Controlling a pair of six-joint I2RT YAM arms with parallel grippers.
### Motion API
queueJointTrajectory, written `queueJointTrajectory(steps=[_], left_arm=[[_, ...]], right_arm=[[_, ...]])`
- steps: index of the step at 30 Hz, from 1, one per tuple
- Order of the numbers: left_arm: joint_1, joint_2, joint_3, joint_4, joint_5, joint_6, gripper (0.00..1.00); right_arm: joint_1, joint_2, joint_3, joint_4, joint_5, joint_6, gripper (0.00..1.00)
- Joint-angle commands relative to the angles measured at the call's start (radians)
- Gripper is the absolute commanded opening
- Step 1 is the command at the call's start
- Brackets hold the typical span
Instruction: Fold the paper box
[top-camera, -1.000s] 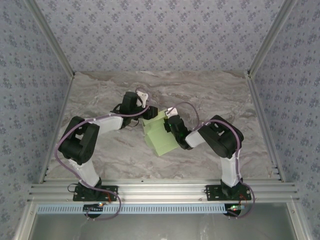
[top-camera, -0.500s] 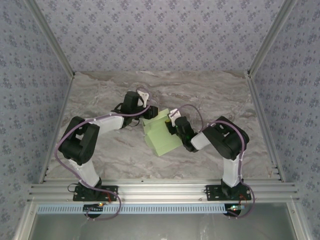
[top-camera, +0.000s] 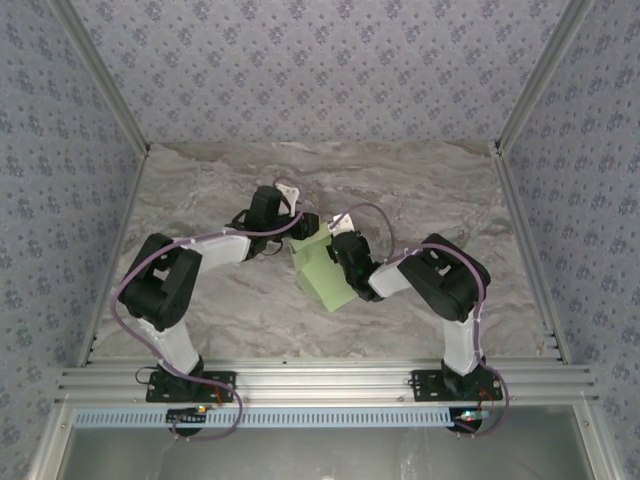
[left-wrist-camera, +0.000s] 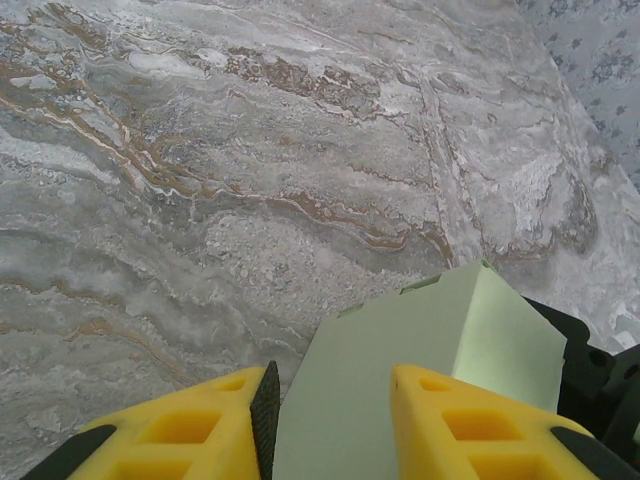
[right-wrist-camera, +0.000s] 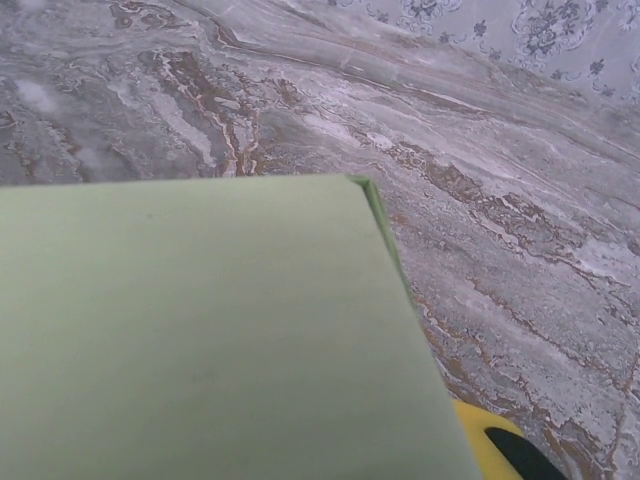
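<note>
At the middle of the marble table (top-camera: 430, 200), the paper box (top-camera: 322, 272) is between the two arms, a pale green, partly folded shape with raised sides. The left gripper (left-wrist-camera: 330, 388) clasps its far corner, with a yellow finger (left-wrist-camera: 450, 410) against each side. The right gripper (top-camera: 340, 252) meets the box's right edge — whether its jaws pinch the card I cannot tell.
</note>
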Motion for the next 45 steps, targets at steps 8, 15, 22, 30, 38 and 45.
queueJointTrajectory(steps=[8,15,22,30,38,45], left_arm=[[-0.014,0.015,-0.047,-0.142,-0.039,-0.008,0.36],[-0.015,0.020,-0.029,-0.173,-0.070,-0.001,0.37],[-0.016,0.019,-0.028,-0.188,-0.083,-0.010,0.37],[-0.017,0.018,-0.023,-0.202,-0.086,-0.026,0.37],[-0.020,0.020,-0.025,-0.219,-0.089,-0.052,0.37],[-0.022,0.011,-0.028,-0.230,-0.094,-0.063,0.38]], right_arm=[[-0.054,-0.076,-0.078,0.063,-0.164,-0.017,0.39],[-0.101,-0.233,-0.169,0.055,-0.358,-0.047,0.44],[-0.107,-0.354,-0.279,0.062,-0.514,-0.088,0.44],[0.095,-0.381,-0.326,0.111,-0.651,-0.177,0.47],[0.198,-0.150,-0.240,0.397,-0.511,-0.119,0.53],[0.192,-0.044,-0.185,0.441,-0.486,-0.081,0.52]])
